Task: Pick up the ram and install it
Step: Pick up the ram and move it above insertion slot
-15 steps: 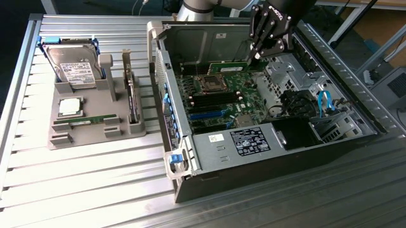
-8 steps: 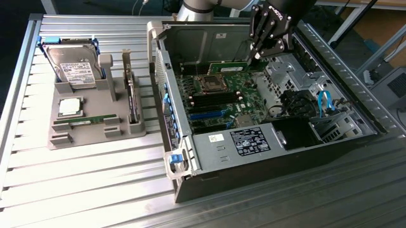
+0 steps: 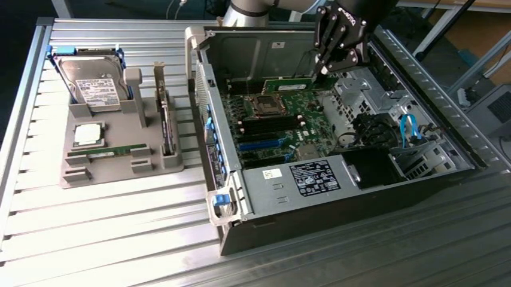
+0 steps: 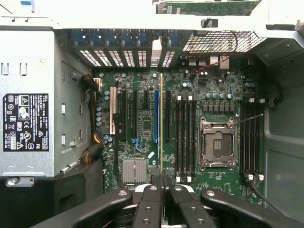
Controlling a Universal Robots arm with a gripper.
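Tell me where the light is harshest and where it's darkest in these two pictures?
Exterior view: glare whitens the table slats at that view's left; the computer case's outer wall sits in shadow. Wrist view: the case's rim washes out white, the hand is dark, the ram it grips a thin pale line.

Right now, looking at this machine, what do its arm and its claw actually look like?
The arm is a smooth silver-grey tube. The gripper is black, built of hinged links, with white lettering on its body. From the wrist view, its fingers are matte black bars dotted with round pins.
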